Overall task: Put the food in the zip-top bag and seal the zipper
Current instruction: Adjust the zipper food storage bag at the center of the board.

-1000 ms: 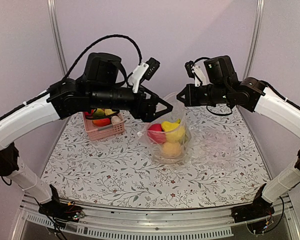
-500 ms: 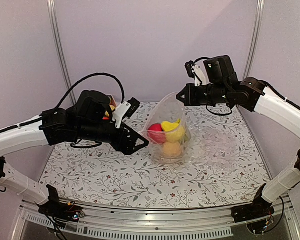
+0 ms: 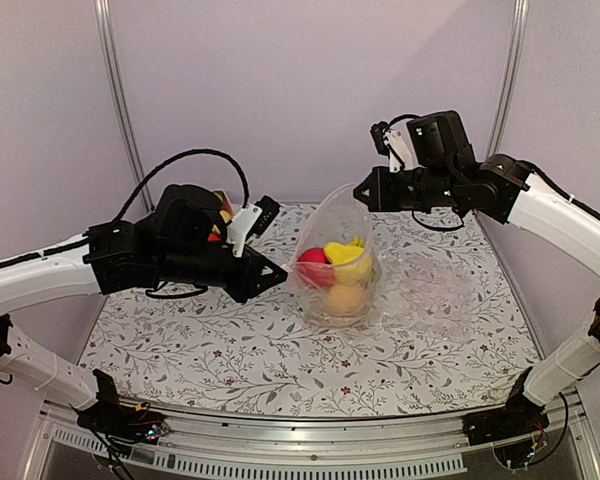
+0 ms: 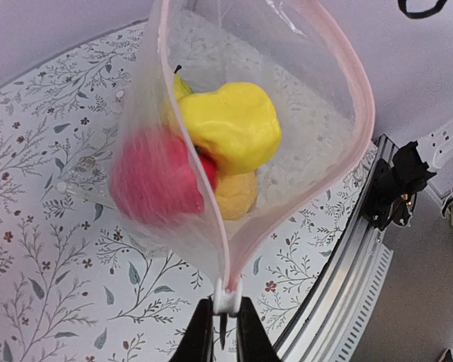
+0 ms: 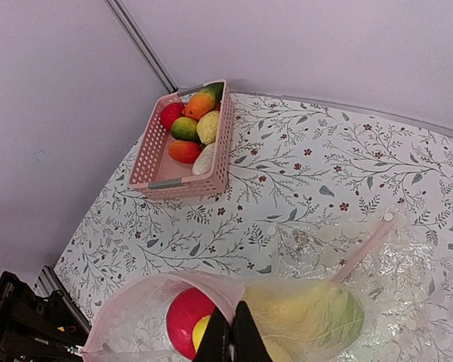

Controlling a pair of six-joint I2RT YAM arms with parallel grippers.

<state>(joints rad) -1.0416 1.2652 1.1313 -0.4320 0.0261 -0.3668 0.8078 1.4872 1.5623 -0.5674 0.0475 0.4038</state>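
A: Lilac walls, floral counter (image 3: 230,340). Bag (image 3: 335,225) stands mid-counter with its mouth gaping. Food (image 4: 226,124) inside: red, yellow and orange pieces.
B: Left tool (image 4: 220,326)?
A: A second ago it was up by the bag's mouth, jaws apart. Now it's down at the bag's left side, clamped on the end of the zipper (image 4: 164,68).
B: Right tool (image 5: 230,335)?
A: Hasn't moved. Jaws together on the zipper at the opposite side, holding the mouth up.
B: So both ends are pinned. Loading over?
A: Looks like it, I'd read this as the start of sealing. The basket has several pieces in it though, so the grip may only be there to steady the mouth.
B: Next?
A: Probably draw the ends apart to flatten the strip, then press along it. Risk: the strip bows wide open, and the thin grip on the end could slip.
B: Other bag?
A: Crinkled bag (image 5: 408,256) lies flat on the counter beside it.
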